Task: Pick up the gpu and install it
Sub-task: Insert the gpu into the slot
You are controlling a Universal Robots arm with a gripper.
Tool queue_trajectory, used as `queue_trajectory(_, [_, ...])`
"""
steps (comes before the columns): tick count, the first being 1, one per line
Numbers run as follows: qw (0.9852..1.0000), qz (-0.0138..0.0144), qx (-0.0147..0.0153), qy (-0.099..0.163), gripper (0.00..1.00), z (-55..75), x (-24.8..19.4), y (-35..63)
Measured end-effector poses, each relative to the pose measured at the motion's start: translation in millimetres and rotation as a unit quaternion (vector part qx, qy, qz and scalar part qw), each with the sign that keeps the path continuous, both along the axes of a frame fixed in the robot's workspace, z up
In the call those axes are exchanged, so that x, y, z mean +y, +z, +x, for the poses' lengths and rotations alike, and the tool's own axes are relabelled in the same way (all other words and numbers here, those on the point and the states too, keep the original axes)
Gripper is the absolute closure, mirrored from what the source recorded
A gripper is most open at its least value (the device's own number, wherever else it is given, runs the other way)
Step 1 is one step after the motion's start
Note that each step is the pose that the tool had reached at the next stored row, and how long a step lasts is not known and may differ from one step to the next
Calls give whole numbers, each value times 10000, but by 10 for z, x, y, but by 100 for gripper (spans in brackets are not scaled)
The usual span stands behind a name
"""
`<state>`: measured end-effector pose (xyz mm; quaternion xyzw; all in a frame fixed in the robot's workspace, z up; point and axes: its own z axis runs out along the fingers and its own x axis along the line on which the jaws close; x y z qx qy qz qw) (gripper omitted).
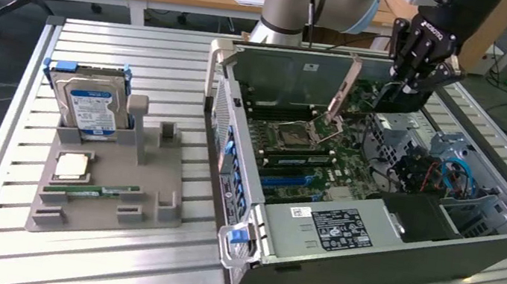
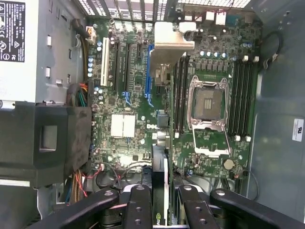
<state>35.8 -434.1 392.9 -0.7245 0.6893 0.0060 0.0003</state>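
Gpu [image 2: 159, 164]: hanging edge-on as a thin dark card with a green strip along one side, over the far end of the open computer case [image 1: 345, 269], on the exterior view's right
Gripper [image 1: 409, 81]: clamping the gpu between its fingers, one on each flat face
Motherboard [image 2: 138, 129]: lying under the card's lower edge; whether the two are touching, I'm not able to tell
Slots: a blue slot [image 2: 149, 71] and a white slot [image 2: 104, 62] running parallel, well apart from the card
Gpu's end bracket: standing raised just beside the gripper, on the exterior view's left of it
Case edges: metal walls rising all round, the upward side lying open; the drive cage [image 1: 404, 146] sitting close beneath the gripper
Tray [image 1: 103, 202]: resting on the slatted table [image 1: 45, 261] well apart from the case, carrying an upright hard drive [image 1: 90, 106] and a flat RAM stick [image 1: 90, 191]
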Motion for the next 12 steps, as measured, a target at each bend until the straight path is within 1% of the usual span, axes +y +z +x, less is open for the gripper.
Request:
queue_trajectory(5, [10000,0,-22,1,74,-90,0,-1])
queue_trajectory(9, [10000,1,-27,0,74,-112,1,-11])
queue_trajectory(12, [10000,0,-44,-1,74,-136,0,-34])
